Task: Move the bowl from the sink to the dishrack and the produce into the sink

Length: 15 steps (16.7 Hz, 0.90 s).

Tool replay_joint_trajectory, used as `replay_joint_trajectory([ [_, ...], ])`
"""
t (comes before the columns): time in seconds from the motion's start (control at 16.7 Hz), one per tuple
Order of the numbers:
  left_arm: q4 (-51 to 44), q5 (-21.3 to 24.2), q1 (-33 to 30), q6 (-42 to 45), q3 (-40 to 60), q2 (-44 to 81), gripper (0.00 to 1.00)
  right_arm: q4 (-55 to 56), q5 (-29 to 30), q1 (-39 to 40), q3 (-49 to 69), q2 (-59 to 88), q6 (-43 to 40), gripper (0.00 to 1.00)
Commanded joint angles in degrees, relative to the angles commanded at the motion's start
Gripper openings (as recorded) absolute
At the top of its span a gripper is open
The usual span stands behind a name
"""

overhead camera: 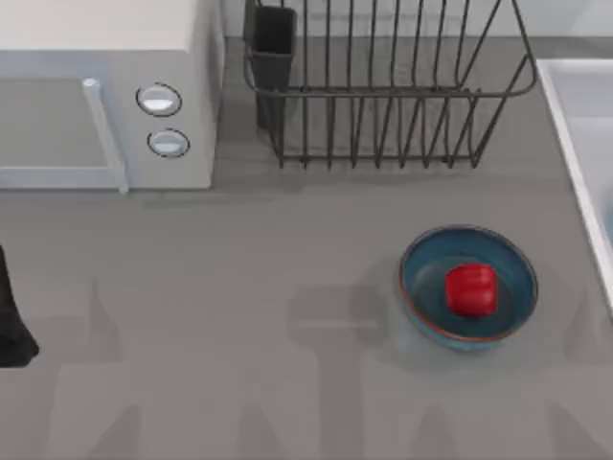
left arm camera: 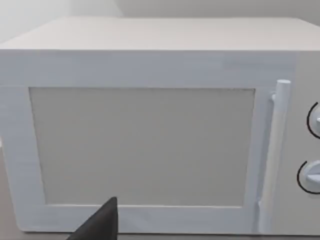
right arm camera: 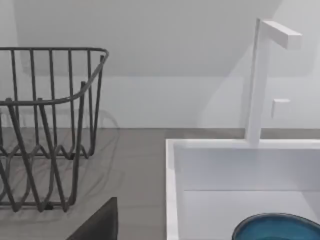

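A deep-blue bowl [right arm camera: 277,227] with a rust-brown rim lies inside the white sink [right arm camera: 172,190], partly cut off in the right wrist view. A dark tip of my right gripper [right arm camera: 97,222] shows above the counter between the dishrack [right arm camera: 50,49] and the sink. In the top view a second, like bowl [overhead camera: 426,273] stands on the grey counter, left of the sink [overhead camera: 586,115] and in front of the dishrack [overhead camera: 383,93]. The red produce [overhead camera: 470,288] rests in it. My left gripper [left arm camera: 97,225] hangs in front of the microwave door, its arm [overhead camera: 11,326] at the far left edge.
A white microwave [overhead camera: 96,86] with two round knobs stands at the back left, its door [left arm camera: 150,145] shut. A black utensil cup [overhead camera: 273,38] sits at the rack's left corner. A white faucet [right arm camera: 255,85] rises behind the sink. Bare grey counter spans the front.
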<state>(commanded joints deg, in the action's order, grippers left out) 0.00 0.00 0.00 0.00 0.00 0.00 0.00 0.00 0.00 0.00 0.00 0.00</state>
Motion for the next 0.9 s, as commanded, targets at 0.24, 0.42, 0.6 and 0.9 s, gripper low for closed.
replay_joint_trajectory([
  [0.24,0.00,0.00,0.00,0.00,0.00,0.00,1.00,-0.67,0.05,-0.29,1.19,1.36,-0.29,1.00],
  [0.42,0.00,0.00,0.00,0.00,0.00,0.00,1.00,-3.78,0.07,-1.32,6.33,7.52,-1.50,1.00],
  [0.6,0.00,0.00,0.00,0.00,0.00,0.00,1.00,-9.31,-0.20,-2.75,14.62,18.14,-3.35,1.00],
  [0.9,0.00,0.00,0.00,0.00,0.00,0.00,1.00,-23.07,-1.17,-5.74,33.41,43.54,-7.14,1.00],
])
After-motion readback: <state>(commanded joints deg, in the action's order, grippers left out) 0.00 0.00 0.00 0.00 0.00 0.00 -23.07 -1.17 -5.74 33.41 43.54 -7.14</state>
